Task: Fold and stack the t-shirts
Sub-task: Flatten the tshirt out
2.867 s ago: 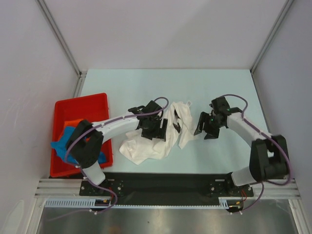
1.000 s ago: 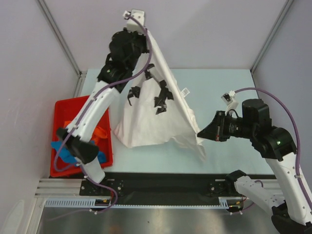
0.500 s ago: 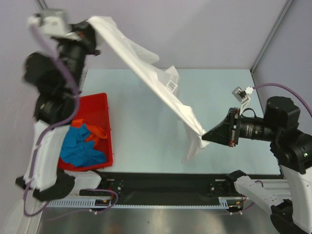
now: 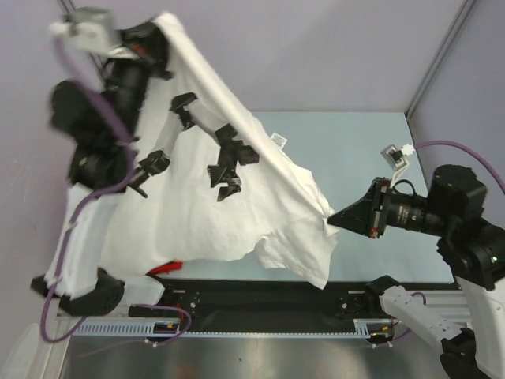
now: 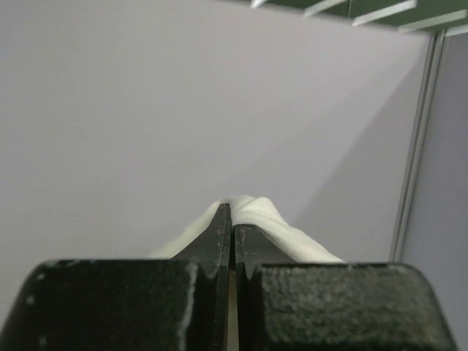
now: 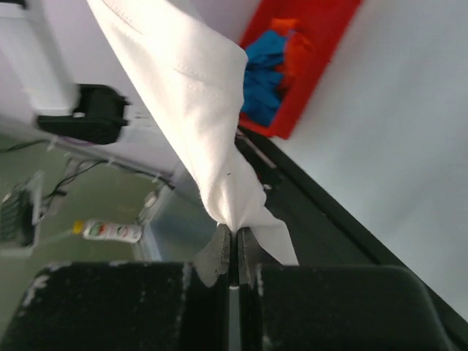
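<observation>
Left claw: the left claw (image 4: 158,33) is raised high over the far left corner of the tabletop (image 4: 359,150). Its fingers are pressed together on a bunched edge of the white t-shirt (image 4: 197,209), and in the wrist view (image 5: 232,219) cloth bulges out just past the tips.

Right claw: the right claw (image 4: 334,219) is in the air over the near right part of the tabletop, pointing left. Its fingers are pinched tight on a lower edge of the same shirt, seen close up in its wrist view (image 6: 232,235).

White t-shirt: it is off the tabletop, stretched taut between the two claws. It slopes from the far left corner down toward the near edge and hangs as a broad sheet over the left half.

Print: the black graphic (image 4: 226,162) faces the overhead camera, and a small tag (image 4: 278,140) sits by the taut upper edge.

Loose end: a flap droops below the right claw toward the near edge. I cannot tell whether it touches.

Red bin: the red bin (image 6: 322,55) sits at the left edge. From above only a sliver shows under the sheet.

Bin contents: a blue t-shirt (image 6: 265,69) and an orange t-shirt (image 6: 295,45), crumpled together.
</observation>
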Tool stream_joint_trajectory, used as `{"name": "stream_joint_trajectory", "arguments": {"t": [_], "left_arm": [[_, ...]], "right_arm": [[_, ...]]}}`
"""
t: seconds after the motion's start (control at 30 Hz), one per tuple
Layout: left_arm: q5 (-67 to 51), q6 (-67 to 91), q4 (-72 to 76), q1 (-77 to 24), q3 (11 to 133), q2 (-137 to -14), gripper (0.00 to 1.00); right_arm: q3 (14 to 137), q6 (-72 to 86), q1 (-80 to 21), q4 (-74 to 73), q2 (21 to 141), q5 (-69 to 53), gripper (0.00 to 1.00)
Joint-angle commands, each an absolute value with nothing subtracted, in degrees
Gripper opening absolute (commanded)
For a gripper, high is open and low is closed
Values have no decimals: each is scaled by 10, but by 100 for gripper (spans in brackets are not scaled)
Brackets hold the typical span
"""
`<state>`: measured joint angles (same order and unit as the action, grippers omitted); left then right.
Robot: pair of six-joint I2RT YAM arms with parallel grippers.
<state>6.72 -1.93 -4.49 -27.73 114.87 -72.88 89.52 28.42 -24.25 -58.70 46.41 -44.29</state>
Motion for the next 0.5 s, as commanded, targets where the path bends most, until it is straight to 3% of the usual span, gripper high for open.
{"name": "stream_joint_trajectory", "arguments": {"t": [0.0,0.13,0.2,0.4,0.47], "left_arm": [[22,10,-27,-272,1109,-865,0],[-26,37,17,-273,1073,-981,0],[-56,53,26,-274,1080,-1032,0],[-75,74,5,-299,1189,-1257,0],[-66,108,34,-298,1180,-1295,0]], "right_arm": [[839,287,-243,-633,463,-292,0],[735,282,-215,-653,480,-157,0],[707,285,-166,-670,493,-72,0],[619,279,29,-664,526,30,0],[627,282,36,-646,546,82,0]]}}
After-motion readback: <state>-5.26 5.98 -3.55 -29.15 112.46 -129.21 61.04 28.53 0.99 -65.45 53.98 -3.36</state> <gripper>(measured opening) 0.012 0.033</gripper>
